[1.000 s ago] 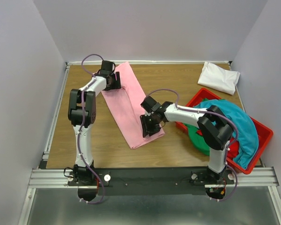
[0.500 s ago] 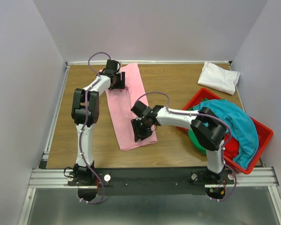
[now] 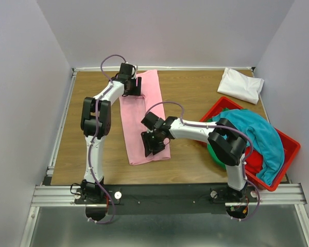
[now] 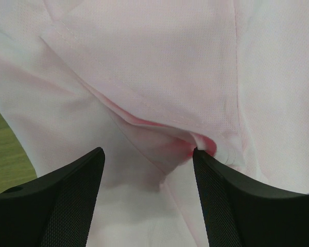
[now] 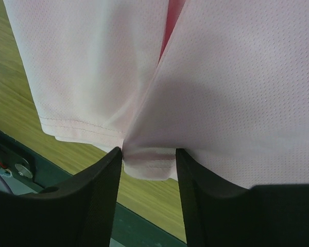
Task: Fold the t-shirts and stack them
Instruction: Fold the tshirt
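The right claw (image 5: 149,154) has its two fingers partly open around a hemmed corner of the pink shirt (image 5: 237,92). The stitched edge bulges out between the fingertips. From that corner the cloth runs up and away from the claw in two overlapping layers, with a darker pink slit where they meet. Left of the fingers, past the shirt's edge, lies the bare wooden table (image 5: 10,113).

From above, this claw sits on the near end of the shirt, which stretches away from it as a long folded strip toward the far side of the table. The left claw (image 3: 134,86) sits at the far end of the strip, on its left edge.

In the wrist view the left claw's fingers stand partly apart, with pink cloth filling the gap. A crease runs across to the right fingertip and gathers there in a small pucker. I cannot tell whether the fingers actually clamp the cloth. A sliver of table shows to the left of the left finger.

Well to the right of the right claw stands a red bin (image 3: 291,148), with a teal shirt (image 3: 257,131) draped over it and a green shirt (image 3: 215,152) hanging at its near-left side. A folded white shirt (image 3: 242,85) lies in the far right corner, well apart from both claws.
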Motion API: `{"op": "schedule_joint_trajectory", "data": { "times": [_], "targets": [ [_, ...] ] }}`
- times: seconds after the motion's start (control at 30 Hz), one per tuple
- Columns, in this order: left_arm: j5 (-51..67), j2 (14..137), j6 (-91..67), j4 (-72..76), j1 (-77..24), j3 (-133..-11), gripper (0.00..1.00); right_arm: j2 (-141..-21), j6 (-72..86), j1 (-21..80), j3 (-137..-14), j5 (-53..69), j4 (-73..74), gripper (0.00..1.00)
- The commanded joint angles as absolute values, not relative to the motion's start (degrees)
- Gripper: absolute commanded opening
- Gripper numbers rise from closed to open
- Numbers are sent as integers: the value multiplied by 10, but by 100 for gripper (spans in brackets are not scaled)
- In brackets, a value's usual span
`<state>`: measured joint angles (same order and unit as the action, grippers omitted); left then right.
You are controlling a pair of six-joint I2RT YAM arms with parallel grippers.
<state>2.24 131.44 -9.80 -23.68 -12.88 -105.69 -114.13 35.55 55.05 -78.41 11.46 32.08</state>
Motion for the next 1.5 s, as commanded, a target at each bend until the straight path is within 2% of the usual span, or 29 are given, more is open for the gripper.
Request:
{"op": "schedule_joint_trajectory", "data": {
  "times": [0.0, 0.2, 0.27, 0.37, 0.47, 0.6, 0.8, 0.97, 1.1, 1.47],
  "targets": [
    [36, 1305, -94, -257, -133, -1118, 79, -1137, 350, 556, -803, 84, 323, 56],
    [28, 1269, -89, -301, -125, -1207, 82, -1099, 352, 555, -841, 4, 390, 65],
    [36, 1233, -93, -295, -118, -1195, 82, -1078, 365, 552, -840, -58, 420, 66],
    [47, 1166, -111, -292, -111, -1104, 82, -1062, 424, 537, -846, -105, 481, 68],
    [30, 1077, -138, -293, -111, -1015, 82, -1030, 471, 534, -825, -102, 491, 68],
    [33, 929, -199, -238, -112, -793, 82, -978, 472, 534, -776, -115, 494, 68],
    [-29, 784, -271, -288, -134, -627, 82, -917, 445, 533, -686, -113, 484, 67],
    [-43, 662, -324, -351, -145, -551, 82, -867, 456, 533, -621, -90, 441, 67],
    [-27, 615, -342, -360, -148, -503, 82, -868, 468, 533, -613, -77, 412, 66],
    [-11, 585, -367, -339, -168, -416, 82, -964, 438, 533, -659, -55, 366, 66]
  ]
}}
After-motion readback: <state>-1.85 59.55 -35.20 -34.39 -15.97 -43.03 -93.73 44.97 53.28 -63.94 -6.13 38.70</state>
